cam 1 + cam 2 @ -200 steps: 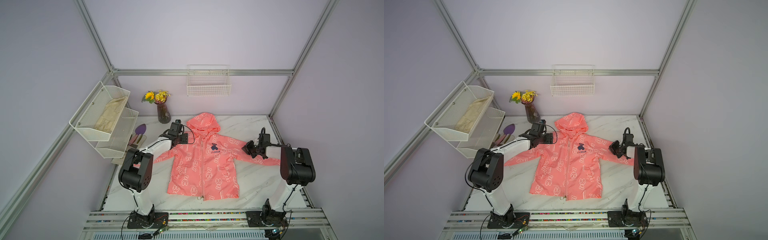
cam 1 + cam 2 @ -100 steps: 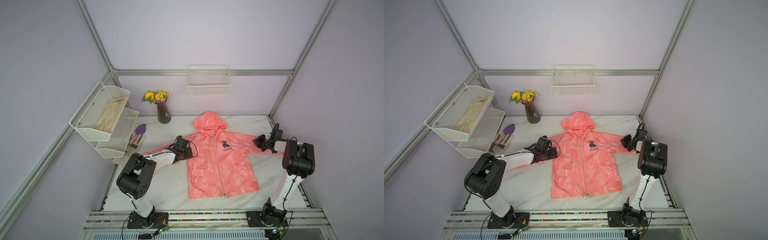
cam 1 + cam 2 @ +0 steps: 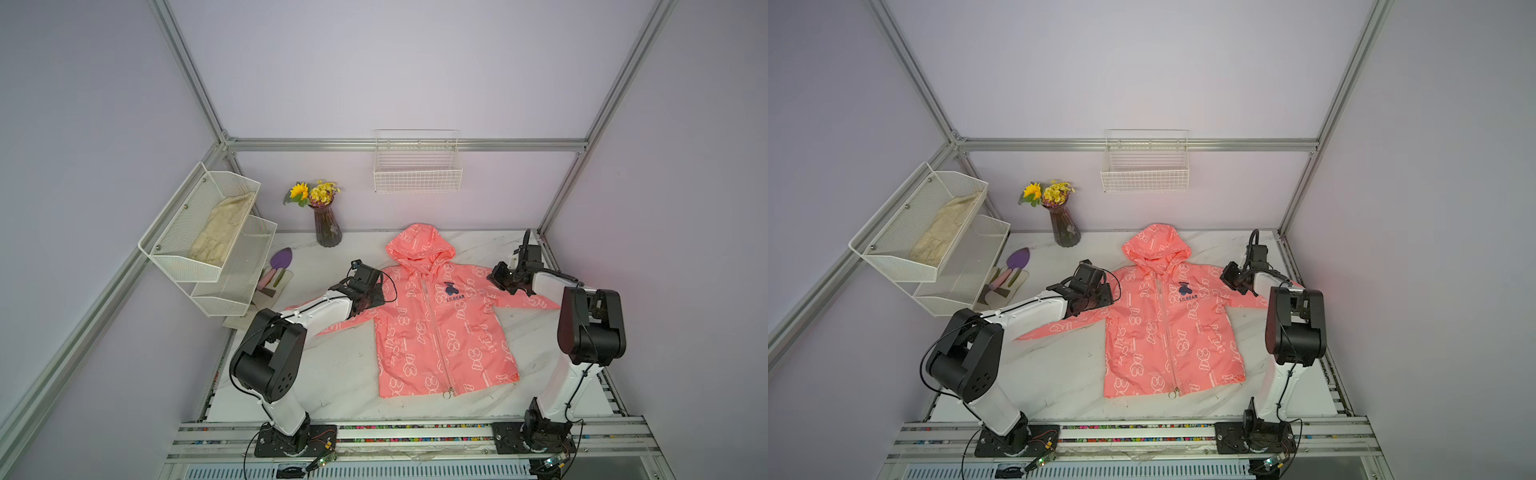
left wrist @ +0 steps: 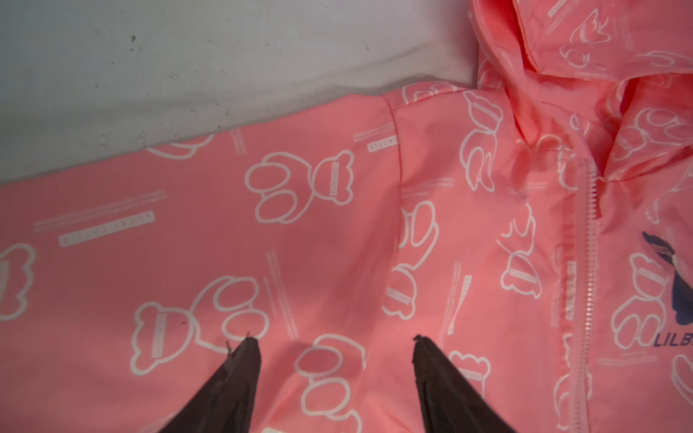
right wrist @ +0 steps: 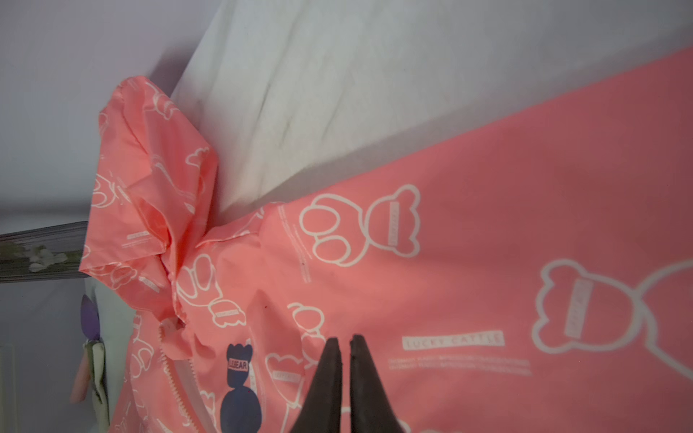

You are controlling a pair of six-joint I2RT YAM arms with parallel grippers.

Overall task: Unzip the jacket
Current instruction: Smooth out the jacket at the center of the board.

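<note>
The coral-pink hooded jacket (image 3: 465, 332) (image 3: 1142, 340) lies flat and face up on the marble table, hood toward the back wall. Its front zipper (image 3: 434, 332) (image 4: 588, 281) runs closed from collar to hem, with a small metal ring (image 3: 448, 394) at the hem end. My left gripper (image 3: 376, 291) (image 4: 333, 339) hovers open over the sleeve near the shoulder, nothing between its fingers. My right gripper (image 3: 496, 276) (image 5: 345, 339) is shut, its tips low over the opposite sleeve. The dark bear logo (image 5: 240, 386) lies just beside it.
A vase of yellow flowers (image 3: 328, 226) stands at the back left. A white mesh shelf (image 3: 174, 249) holding a beige cloth (image 3: 222, 235) juts in from the left wall, with a purple trowel (image 3: 280, 262) below it. A wire basket (image 3: 417, 166) hangs on the back wall.
Over the second the jacket has slid to the right across the table. In the last half second it has stayed put, and the right gripper has crept inward along the sleeve.
</note>
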